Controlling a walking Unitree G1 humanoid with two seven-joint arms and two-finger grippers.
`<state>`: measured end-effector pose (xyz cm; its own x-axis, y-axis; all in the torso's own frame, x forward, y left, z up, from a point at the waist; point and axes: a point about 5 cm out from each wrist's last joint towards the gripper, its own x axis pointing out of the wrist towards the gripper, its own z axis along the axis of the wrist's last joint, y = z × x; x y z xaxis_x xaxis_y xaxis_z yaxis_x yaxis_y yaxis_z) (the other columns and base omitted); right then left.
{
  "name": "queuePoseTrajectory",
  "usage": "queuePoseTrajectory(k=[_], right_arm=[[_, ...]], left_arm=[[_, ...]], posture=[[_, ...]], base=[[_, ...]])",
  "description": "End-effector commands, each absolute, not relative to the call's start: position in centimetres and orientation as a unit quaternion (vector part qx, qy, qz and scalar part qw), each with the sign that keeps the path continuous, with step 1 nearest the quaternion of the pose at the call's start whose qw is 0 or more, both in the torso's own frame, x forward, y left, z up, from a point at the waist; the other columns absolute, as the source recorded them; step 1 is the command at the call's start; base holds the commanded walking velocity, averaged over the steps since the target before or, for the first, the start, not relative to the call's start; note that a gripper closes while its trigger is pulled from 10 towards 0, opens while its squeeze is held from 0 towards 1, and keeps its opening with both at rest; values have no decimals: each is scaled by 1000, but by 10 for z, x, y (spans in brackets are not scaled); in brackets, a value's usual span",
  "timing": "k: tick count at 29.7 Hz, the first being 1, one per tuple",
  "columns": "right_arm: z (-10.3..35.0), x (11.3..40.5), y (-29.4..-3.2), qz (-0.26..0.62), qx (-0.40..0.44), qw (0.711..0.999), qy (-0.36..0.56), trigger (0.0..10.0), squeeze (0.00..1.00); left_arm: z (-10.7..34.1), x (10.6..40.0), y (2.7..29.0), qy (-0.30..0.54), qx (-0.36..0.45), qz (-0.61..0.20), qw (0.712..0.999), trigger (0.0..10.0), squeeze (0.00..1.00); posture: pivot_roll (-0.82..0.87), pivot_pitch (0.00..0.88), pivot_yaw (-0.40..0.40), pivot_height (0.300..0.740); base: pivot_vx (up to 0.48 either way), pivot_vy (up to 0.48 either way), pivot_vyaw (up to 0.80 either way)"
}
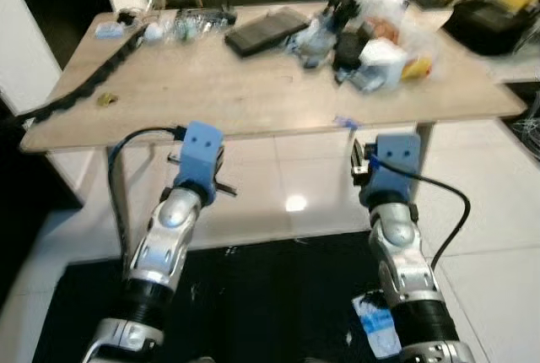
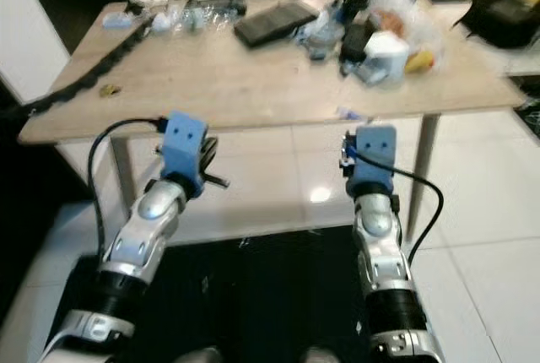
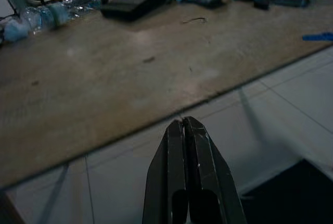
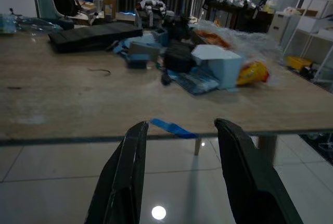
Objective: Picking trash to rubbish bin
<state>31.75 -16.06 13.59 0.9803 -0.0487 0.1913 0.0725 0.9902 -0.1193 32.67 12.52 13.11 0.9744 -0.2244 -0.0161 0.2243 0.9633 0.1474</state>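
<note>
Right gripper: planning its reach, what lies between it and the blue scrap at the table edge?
Nothing: right wrist view shows the right gripper, open, facing the blue scrap across open air.

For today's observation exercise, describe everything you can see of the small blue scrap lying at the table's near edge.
The blue scrap is a thin, flat strip, apparently plastic or paper wrapper, bright blue and slightly crumpled. It lies loose on the pale wooden table, right at the near edge, with one end reaching the rim. Nothing rests on it and it sits apart from the clutter further back. The right tool is open in front of it, off the table, not touching it.
</note>
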Motion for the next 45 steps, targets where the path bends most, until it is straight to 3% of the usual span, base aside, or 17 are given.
queuePoseTrajectory(k=[1, 45], right_arm=[[134, 318, -152, -18, -63, 993, -93, 10000, 0], [137, 323, -152, -18, -63, 993, -98, 10000, 0]], left_arm=[[127, 327, 134, 9, 78, -101, 992, 10000, 0], [131, 330, 129, 1, 82, -111, 990, 10000, 0]], posture=[[-68, 14, 31, 740], [-65, 11, 28, 740]], base=[[285, 0, 0], [286, 0, 0]])
